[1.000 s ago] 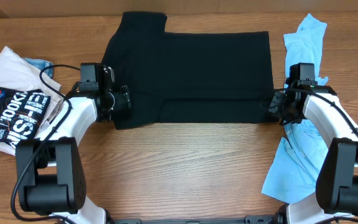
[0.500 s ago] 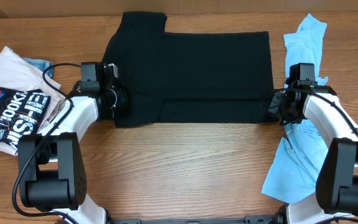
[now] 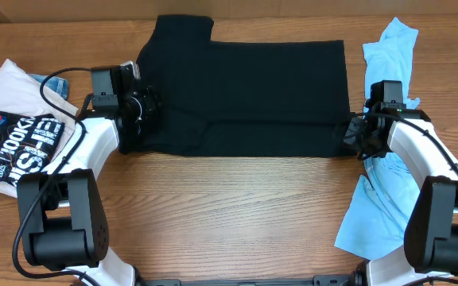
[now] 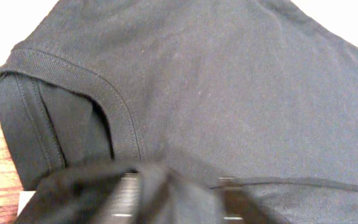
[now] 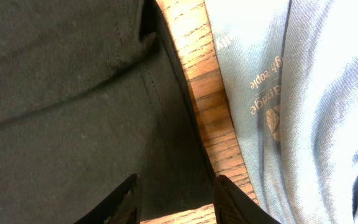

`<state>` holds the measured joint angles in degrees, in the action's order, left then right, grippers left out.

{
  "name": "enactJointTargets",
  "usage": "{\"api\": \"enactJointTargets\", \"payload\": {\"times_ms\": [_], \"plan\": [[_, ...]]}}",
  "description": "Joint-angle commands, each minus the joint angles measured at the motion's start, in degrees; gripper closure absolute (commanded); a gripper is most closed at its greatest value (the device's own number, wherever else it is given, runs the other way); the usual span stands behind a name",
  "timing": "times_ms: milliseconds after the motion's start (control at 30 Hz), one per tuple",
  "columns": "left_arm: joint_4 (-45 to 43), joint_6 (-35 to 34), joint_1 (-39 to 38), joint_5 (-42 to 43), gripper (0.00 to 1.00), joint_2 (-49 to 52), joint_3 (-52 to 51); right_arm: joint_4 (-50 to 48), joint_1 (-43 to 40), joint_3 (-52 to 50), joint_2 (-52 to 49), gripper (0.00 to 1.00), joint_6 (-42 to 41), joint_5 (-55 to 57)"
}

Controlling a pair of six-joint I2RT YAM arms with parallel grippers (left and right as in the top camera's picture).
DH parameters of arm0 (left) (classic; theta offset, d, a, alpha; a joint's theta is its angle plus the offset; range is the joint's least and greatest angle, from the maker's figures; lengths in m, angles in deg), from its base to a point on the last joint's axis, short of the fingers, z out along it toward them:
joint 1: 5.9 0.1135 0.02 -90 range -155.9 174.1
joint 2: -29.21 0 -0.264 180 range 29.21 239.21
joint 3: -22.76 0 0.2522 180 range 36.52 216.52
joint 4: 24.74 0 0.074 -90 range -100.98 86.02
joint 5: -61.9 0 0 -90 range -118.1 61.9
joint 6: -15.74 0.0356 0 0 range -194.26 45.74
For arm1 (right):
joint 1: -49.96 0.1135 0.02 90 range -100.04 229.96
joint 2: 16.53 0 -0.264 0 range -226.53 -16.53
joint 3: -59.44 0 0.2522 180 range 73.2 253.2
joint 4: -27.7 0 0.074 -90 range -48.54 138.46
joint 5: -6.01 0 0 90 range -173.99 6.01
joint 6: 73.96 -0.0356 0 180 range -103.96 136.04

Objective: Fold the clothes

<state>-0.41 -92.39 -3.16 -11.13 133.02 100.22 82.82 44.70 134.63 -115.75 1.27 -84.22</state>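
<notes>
Lying flat, black T-shirt [image 3: 253,95], right pincer [image 5: 176,190] part-open astride its hem, left pincer [image 3: 143,111] over collar, state unclear

Both YAM arms stand bent at the elbow, white forearms angled inward from their black bases [image 3: 58,226]. The left arm [image 3: 94,147] ends with the left gripper [image 3: 141,111] pointing toward the centre, its fingertips only a dark blur in the wrist view, so their spacing cannot be read. The right arm [image 3: 420,147] mirrors it, with the right gripper [image 3: 355,137] aimed inward and low, its two black fingers [image 5: 128,200] set apart.
</notes>
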Motion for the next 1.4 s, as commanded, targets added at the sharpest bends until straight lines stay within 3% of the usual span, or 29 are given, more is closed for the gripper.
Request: {"api": "enactJointTargets", "payload": {"times_ms": [0,233,433,533,667,900,1000,1233,1367], "plan": [[2.5,-0.3,0.2,0.4,0.24,0.7,1.0,-0.1,-0.3,0.0,0.1,0.60,0.0,-0.6],[16.0,0.3,0.7,-7.5,0.19,0.5,1.0,0.0,-0.3,0.0,0.1,0.60,0.0,-0.5],[20.9,1.3,5.0,-10.3,0.17,-5.9,1.0,0.4,-0.3,0.0,0.1,0.60,0.0,-0.6],[26.4,-2.1,7.9,-16.6,0.16,-8.8,1.0,0.6,-0.3,0.0,0.1,0.60,0.0,-0.6],[32.7,-5.3,10.4,-17.3,0.21,-8.2,0.2,0.6,-0.3,0.0,0.1,0.60,0.0,-0.6],[26.9,-5.0,11.0,-13.7,0.25,-7.5,-5.5,1.7,-0.3,0.0,0.1,0.60,0.0,-1.0],[22.0,-1.0,10.7,-8.3,0.29,-7.5,-7.4,1.9,-0.3,0.0,0.1,0.60,0.0,-1.0],[14.9,0.6,10.4,-8.3,0.46,-7.5,-11.5,2.4,-0.3,0.0,0.1,0.60,0.0,-1.0],[13.8,1.0,10.4,-7.8,0.48,-7.5,-12.7,2.5,-0.3,0.0,0.1,0.60,0.0,-1.0]]}}
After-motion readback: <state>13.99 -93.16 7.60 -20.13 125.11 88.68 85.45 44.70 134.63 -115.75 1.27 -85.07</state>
